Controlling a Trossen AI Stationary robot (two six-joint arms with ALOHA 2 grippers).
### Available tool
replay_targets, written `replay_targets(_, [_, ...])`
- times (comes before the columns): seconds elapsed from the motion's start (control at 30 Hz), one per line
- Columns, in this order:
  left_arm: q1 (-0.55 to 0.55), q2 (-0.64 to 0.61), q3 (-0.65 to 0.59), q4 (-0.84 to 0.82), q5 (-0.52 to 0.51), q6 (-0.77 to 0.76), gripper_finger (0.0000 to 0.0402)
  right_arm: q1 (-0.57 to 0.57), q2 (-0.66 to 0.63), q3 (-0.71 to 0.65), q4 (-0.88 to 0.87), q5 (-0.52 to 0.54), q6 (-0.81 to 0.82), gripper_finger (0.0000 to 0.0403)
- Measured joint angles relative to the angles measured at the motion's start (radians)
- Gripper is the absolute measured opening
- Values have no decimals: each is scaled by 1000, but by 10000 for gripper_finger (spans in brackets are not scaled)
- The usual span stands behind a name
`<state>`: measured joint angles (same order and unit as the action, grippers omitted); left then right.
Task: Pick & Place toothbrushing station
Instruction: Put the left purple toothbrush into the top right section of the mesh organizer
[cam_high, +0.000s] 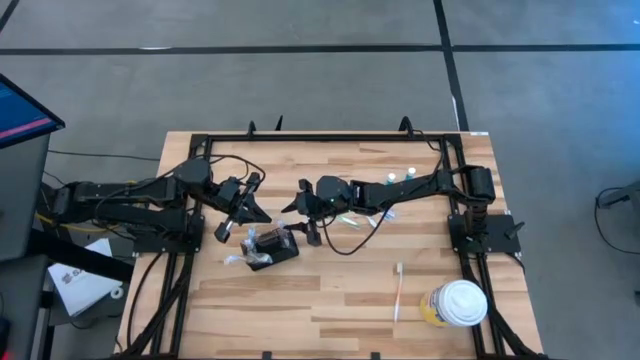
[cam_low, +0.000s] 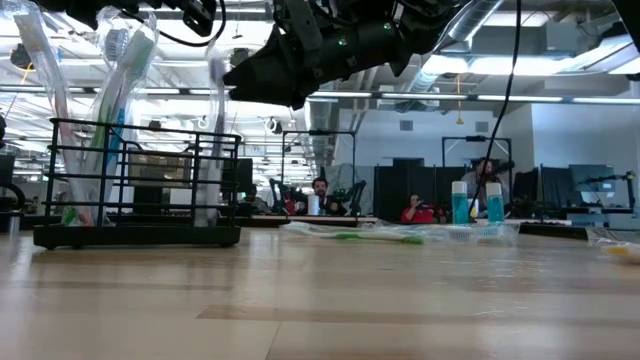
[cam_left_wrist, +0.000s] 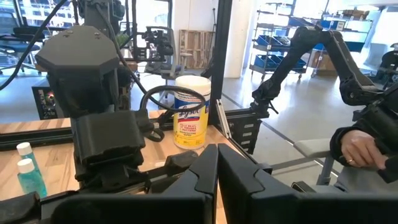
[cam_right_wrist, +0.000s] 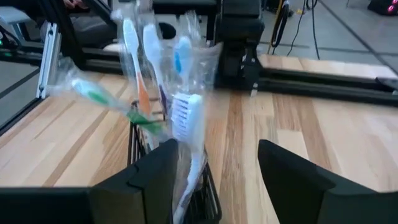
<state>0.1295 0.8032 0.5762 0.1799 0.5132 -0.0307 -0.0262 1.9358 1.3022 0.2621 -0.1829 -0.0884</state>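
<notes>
The toothbrushing station, a small black wire holder, stands on the table left of centre, also seen low and in the right wrist view. Several plastic-wrapped toothbrushes stand upright in it, leaning on its rim. My right gripper hovers open just above and beside the holder's right end. A wrapped white-headed toothbrush stands close to one of its fingers. My left gripper is shut and empty, raised left of the holder and pointing level. My right gripper stands open around the wrapped white-headed toothbrush that sits in the holder. The wrap runs right along one finger, and I cannot tell whether the two touch.
A wrapped green toothbrush lies under the right arm, and another toothbrush lies near the front right. A white-lidded yellow canister stands at the front right corner. Two small blue bottles stand at the back. A person's hand shows beyond the table.
</notes>
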Motion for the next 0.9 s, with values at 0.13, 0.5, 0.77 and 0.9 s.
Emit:
replay_targets(0.13, [0,0,0,0,0,0,3,-10,0,0,-19,0,2,214])
replay_targets(0.5, [0,0,0,0,0,0,3,-68,-1,0,-53,0,64,214])
replay_targets(0.77, [0,0,0,0,0,0,3,-88,-1,0,-112,-43,98,214])
replay_targets(0.9, [0,0,0,0,0,0,3,-88,-1,0,-104,-54,100,214])
